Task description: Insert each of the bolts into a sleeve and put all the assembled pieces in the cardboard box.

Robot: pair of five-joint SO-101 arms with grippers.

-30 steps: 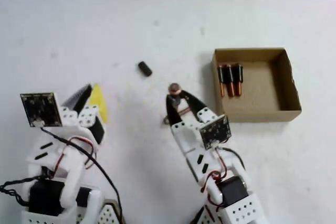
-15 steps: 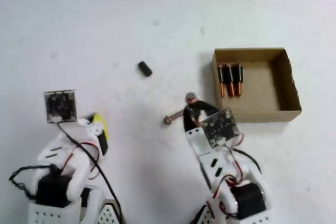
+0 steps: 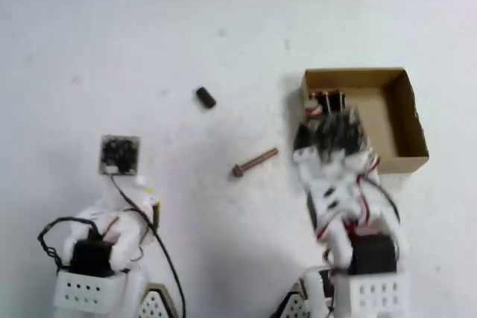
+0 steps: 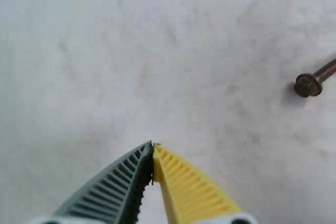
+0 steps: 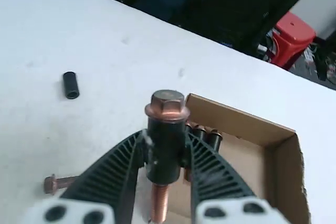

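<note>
My right gripper [image 5: 166, 156] is shut on an assembled piece [image 5: 166, 140], a copper bolt standing upright in a black sleeve. In the high view this arm [image 3: 332, 147] hovers at the near left side of the cardboard box [image 3: 406, 121], covering part of the assembled pieces [image 3: 328, 100] lying inside. A loose copper bolt [image 3: 255, 162] lies on the table left of the box, also seen as a bolt [image 4: 314, 80] ahead of my left gripper [image 4: 152, 153]. That gripper is shut and holds nothing. A loose black sleeve [image 3: 206, 97] lies farther back.
The white table [image 3: 112, 42] stretches wide behind and left of the parts. The left arm's base [image 3: 93, 258] sits near the front edge. Dark furniture and a red object [image 5: 291, 30] stand beyond the far edge.
The right arm has lifted the assembled piece and swung right to the box's near left side. The left arm has drawn back toward its base, leaving one bolt lying on the table.
</note>
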